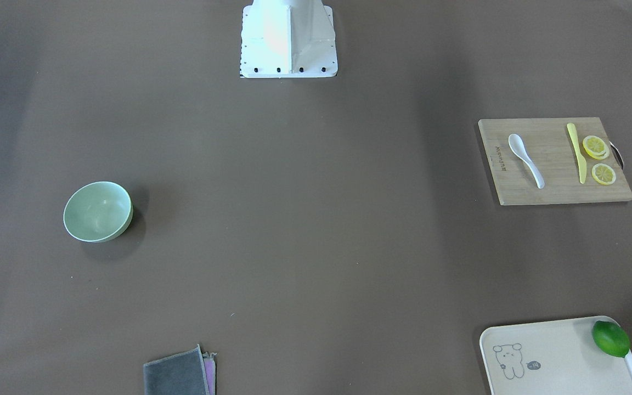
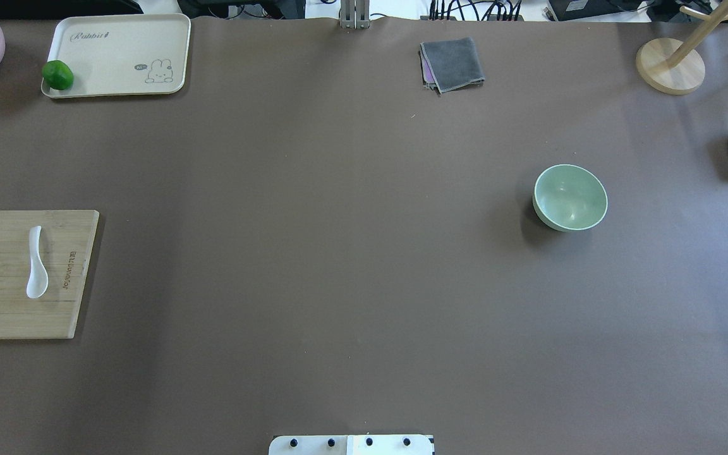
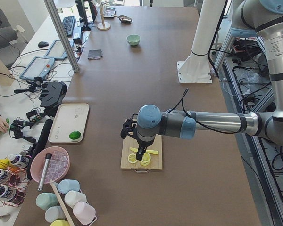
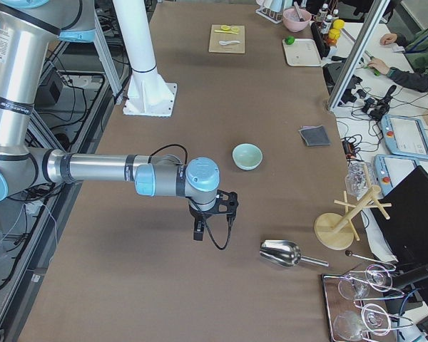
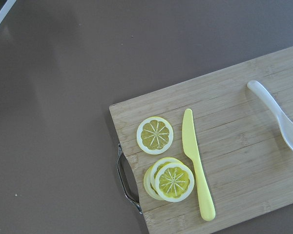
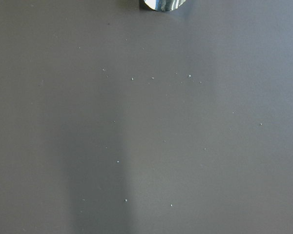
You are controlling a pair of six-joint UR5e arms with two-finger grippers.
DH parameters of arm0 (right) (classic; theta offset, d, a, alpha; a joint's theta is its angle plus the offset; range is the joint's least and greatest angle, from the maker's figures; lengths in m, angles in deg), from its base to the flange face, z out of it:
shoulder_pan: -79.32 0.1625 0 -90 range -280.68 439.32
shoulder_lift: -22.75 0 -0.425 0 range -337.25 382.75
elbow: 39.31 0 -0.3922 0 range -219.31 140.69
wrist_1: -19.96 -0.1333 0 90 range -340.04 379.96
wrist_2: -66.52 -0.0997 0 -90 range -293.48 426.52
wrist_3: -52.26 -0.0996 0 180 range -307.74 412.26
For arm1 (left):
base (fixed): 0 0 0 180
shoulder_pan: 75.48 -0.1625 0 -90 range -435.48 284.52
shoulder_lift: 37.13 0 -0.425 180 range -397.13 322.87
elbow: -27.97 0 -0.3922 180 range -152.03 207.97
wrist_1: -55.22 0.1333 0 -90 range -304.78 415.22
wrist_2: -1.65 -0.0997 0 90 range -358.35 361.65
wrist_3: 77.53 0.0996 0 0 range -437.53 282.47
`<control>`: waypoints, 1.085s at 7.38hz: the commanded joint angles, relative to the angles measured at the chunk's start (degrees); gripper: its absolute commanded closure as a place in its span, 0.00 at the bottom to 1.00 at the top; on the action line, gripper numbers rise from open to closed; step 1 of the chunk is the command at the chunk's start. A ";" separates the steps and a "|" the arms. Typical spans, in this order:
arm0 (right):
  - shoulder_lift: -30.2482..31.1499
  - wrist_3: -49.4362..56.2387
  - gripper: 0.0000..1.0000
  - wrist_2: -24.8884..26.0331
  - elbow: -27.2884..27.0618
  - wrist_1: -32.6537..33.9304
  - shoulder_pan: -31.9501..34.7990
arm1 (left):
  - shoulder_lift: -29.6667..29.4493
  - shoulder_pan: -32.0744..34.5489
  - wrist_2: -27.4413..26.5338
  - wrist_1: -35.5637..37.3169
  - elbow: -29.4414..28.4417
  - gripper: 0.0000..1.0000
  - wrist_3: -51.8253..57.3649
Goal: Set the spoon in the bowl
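1. On the rectangular bamboo cutting board (image 1: 557, 189), at our left end of the brown table (image 1: 316, 247), lies the small glossy white soup spoon (image 1: 525, 159). It lies flat on the wood, with bare board on both sides of its handle. We judge that this leaves room for fingers to close across the handle.
2. A slim pale-yellow plastic knife (image 1: 577, 153) and some yellow lemon slices (image 1: 596, 146) share the board but lie apart from the spoon, so a pick need not disturb them.
3. Well apart, toward our right end, the round pale mint-green bowl (image 1: 98, 211) stands upright and empty with its mouth open upward, ready to take the spoon from above.
4. Our left tool (image 3: 142, 153) hangs over the board's lemon end. Its wrist camera looks straight down, with the spoon at the edge of its view. We judge that the left arm is placed for the pick, being the nearer one. Its fingers stand wide open.
5. Our right tool (image 4: 207, 217) hangs over bare table near the bowl, and its fingers are likewise wide open. The spoon must cross most of the table, so a hand-over between the arms may be needed.
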 commanded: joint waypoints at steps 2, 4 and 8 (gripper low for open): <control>0.00 0.00 0.00 0.00 0.08 0.00 0.00 | 0.01 0.00 -0.29 -0.43 -0.05 0.01 0.09; -0.09 -0.09 0.00 0.00 0.00 -0.09 0.00 | -0.08 0.00 -0.02 -2.62 0.48 0.02 0.00; -0.61 -0.70 0.00 -0.09 2.45 -17.95 0.00 | -1.91 0.09 -0.11 -14.99 -0.91 0.01 -0.44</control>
